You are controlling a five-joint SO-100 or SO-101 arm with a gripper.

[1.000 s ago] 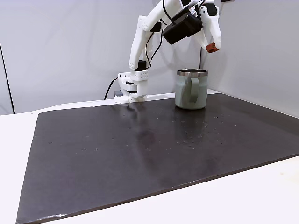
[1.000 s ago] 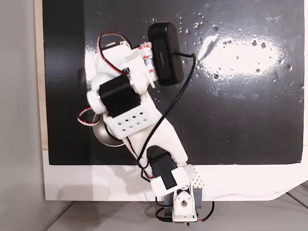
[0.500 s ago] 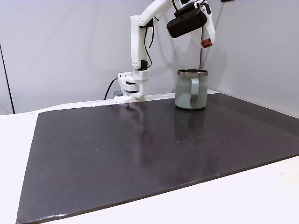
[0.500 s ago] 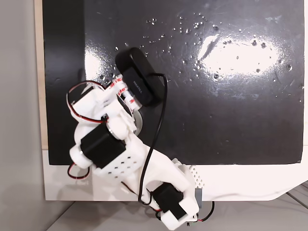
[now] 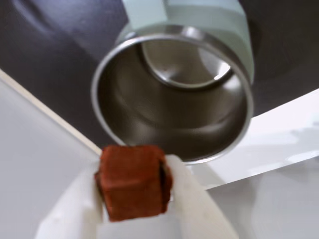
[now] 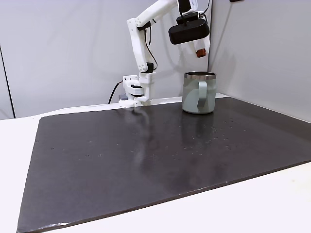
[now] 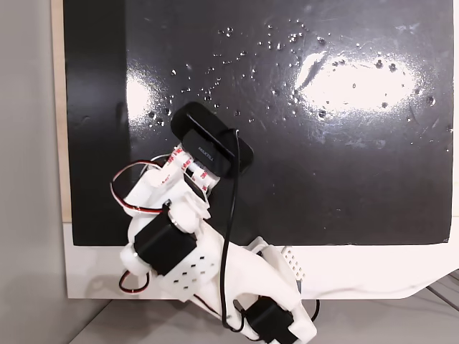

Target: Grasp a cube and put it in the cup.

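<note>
Mat [image 6: 146, 155], dark and glossy, spreads far beneath my fingers, with nothing between me and the cup [image 5: 174, 94]. It stands below and just ahead of them, its steel inside bare. My gripper [image 5: 133, 186] hangs high, fingers closed tight on the cube [image 5: 132, 181], pinched between both tips.

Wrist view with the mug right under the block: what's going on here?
The arm is carrying a small reddish-brown cube pinched in its claw, held in the air above the grey-green mug. In the wrist view the mug's steel inside looks empty. In the fixed view from the front, the cube hangs above the rim, roughly over the opening. It has not been released yet. The mug stands upright on the dark mat, near the arm's base.
</note>
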